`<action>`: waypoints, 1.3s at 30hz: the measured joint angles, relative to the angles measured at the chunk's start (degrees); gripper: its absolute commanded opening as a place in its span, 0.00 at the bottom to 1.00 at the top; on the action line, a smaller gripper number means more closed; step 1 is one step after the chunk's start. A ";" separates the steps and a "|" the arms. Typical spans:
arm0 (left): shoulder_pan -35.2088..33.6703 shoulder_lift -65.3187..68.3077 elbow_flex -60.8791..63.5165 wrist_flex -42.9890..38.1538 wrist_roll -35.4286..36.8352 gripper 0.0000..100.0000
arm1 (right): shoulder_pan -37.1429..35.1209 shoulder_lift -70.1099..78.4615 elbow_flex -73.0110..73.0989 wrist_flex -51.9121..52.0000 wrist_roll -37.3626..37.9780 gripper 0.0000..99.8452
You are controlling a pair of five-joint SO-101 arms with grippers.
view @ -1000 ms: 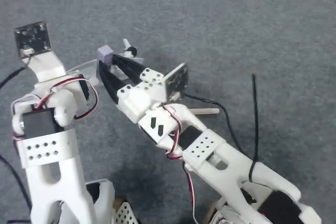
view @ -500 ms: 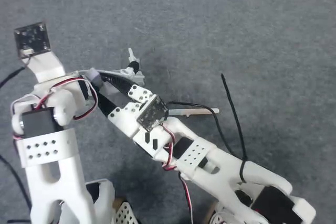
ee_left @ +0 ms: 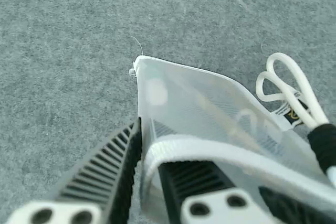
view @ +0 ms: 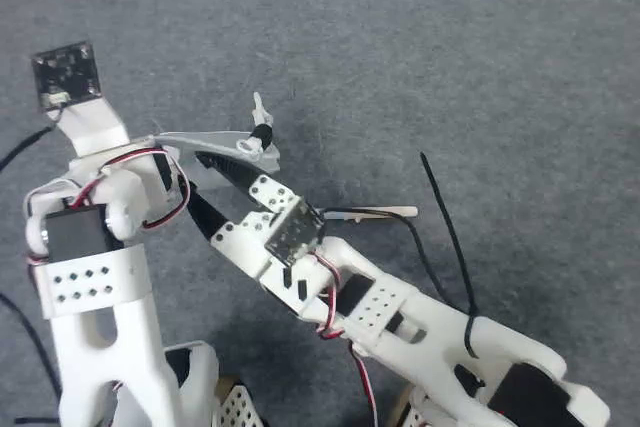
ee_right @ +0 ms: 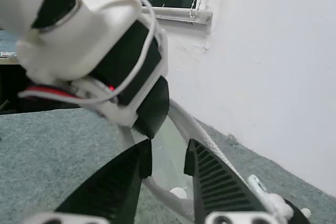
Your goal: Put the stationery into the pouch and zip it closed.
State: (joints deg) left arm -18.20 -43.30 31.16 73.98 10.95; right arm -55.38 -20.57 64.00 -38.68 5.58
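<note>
over the grey carpet (view: 520,87) the left jaws are grasping the mesh pouch (ee_left: 210,108) by its white rim (ee_left: 220,153), as the left wrist view is showing close up, while the high view is showing the right jaws standing released just beside it and a pale stick (view: 385,212) lying apart.

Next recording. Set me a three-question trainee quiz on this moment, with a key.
1. True or false: the translucent white mesh pouch lies on the grey carpet, untouched by either gripper.
2. Whose jaws are shut on the pouch's rim? A: left gripper. B: right gripper.
3. Fill in: the pale wooden stick lies ___ the pouch.
Key: 1 false, it is held. 2 A. 3 outside, on the carpet.
</note>
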 measured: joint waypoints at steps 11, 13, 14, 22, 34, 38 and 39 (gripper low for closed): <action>0.00 0.00 0.00 0.00 0.00 0.01 | 0.09 -3.52 1.58 3.25 -0.09 0.09; 0.00 0.00 0.00 0.00 0.00 0.01 | 0.18 -4.48 1.85 4.04 -0.18 0.09; 0.00 0.00 0.00 0.00 0.00 0.01 | 0.18 -5.45 2.29 4.84 -0.18 0.09; 0.00 0.00 0.00 0.00 0.00 0.01 | 1.23 -16.00 2.81 18.55 -0.18 0.09; -0.26 0.00 0.00 0.00 0.00 0.01 | 1.58 -32.79 3.08 35.43 -3.08 0.09; -0.35 -0.09 1.23 -0.44 0.00 0.01 | 1.58 -38.51 3.08 41.41 -5.27 0.09; -0.35 -0.09 1.23 -0.88 0.00 0.01 | 1.58 -39.82 3.08 42.99 -5.45 0.09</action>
State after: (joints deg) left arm -18.55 -43.38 32.40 73.10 10.95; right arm -53.80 -60.40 67.08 4.31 0.13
